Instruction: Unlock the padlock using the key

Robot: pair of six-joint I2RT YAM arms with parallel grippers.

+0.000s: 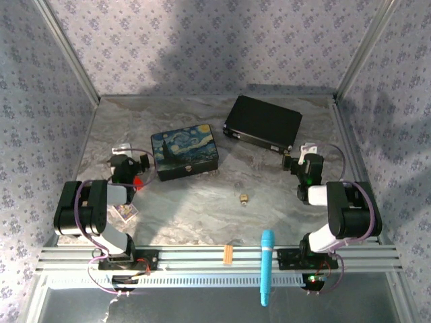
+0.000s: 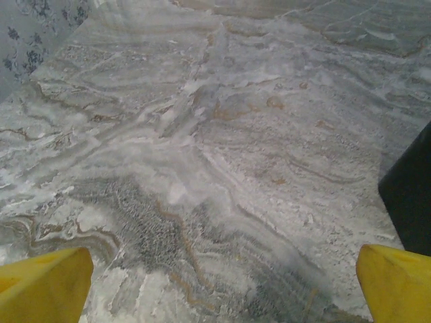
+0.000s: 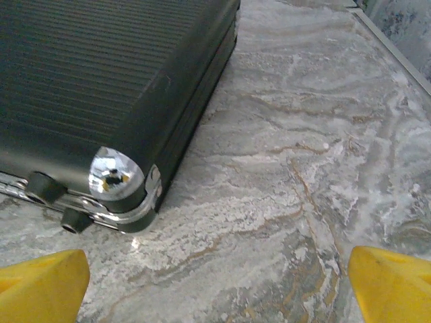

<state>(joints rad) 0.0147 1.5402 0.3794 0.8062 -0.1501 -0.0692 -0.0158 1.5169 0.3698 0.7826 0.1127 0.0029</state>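
Lying mid-table, the padlock [image 1: 244, 198], lettering perhaps too small to read; left end effector [image 2: 215, 289] and right end effector [image 3: 215, 286] released.

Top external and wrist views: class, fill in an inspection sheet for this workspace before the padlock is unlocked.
Surface: marbled grey table, no spills seen.
Job's things: padlock lies alone in the open near mid-table; a pale speck just beyond it is probably the key, too small to confirm.
Clutter: painted blue box, black case, red block, wooden peg and blue cylinder on the front rail.
Hands: left hand open over bare table; right hand open, facing the black case's corner.
Cables: purple cables loop along both arms.
Surroundings: floral-patterned walls, metal frame posts.
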